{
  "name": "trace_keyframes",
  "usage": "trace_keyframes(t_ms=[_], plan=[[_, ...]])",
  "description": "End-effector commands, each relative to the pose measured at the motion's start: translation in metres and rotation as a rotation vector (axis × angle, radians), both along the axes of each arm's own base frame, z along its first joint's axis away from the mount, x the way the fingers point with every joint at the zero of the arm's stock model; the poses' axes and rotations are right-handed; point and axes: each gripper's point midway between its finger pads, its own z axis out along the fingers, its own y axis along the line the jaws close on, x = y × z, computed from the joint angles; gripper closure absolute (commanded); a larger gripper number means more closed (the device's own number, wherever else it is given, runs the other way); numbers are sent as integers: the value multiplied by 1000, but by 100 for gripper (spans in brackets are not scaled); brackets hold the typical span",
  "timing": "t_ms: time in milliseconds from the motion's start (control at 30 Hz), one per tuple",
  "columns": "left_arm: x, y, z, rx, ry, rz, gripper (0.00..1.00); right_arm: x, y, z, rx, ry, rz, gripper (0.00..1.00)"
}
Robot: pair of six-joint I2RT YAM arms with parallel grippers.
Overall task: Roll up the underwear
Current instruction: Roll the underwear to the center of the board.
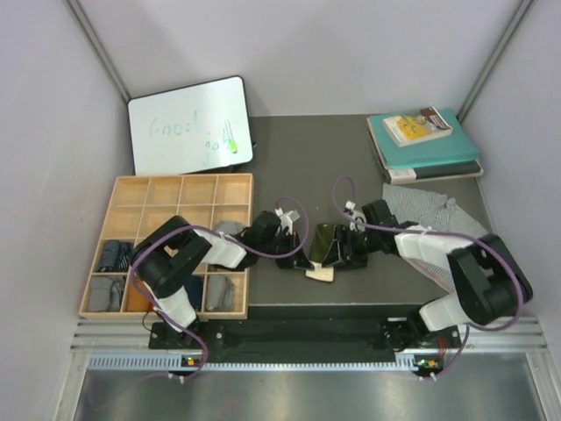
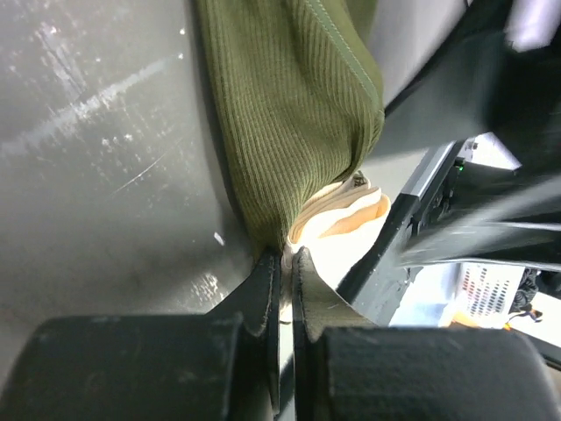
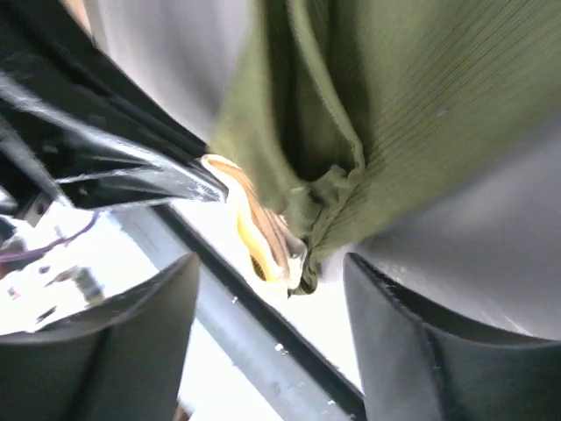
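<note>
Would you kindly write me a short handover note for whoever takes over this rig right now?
Left tool: shut on the olive underwear, pinching beside its cream waistband.
Right tool: open, the same garment's bunched edge between its fingers, ungripped.
Olive underwear lies bunched at the table's near edge; patterned underwear lies spread flat at right, below the books.
Done: olive roll apparently begun. Left: finish it, then roll the patterned one.
</note>
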Motion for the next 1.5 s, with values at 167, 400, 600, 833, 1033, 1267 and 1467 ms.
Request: trace_keyframes(t_ms=[167,400,600,833,1033,1267,1467], plan=[[-13,25,11,193,170,-32,100,20,14,69,-188,-756,100,27],[-18,36,15,224,254,-63,100,-18,49,74,-208,-1079,259,27],[-22,38,20,235,285,-77,100,-36,67,62,-274,-1171,362,28],[-25,39,19,245,307,-89,100,-49,84,38,-350,-1213,445,37],[-27,42,20,253,308,-103,100,-50,85,15,-418,-1199,497,50],[-31,39,22,219,324,-118,100,-50,85,-8,-487,-1151,538,71],[-34,37,24,146,342,-93,85,-64,89,-15,-452,-1060,630,100]])
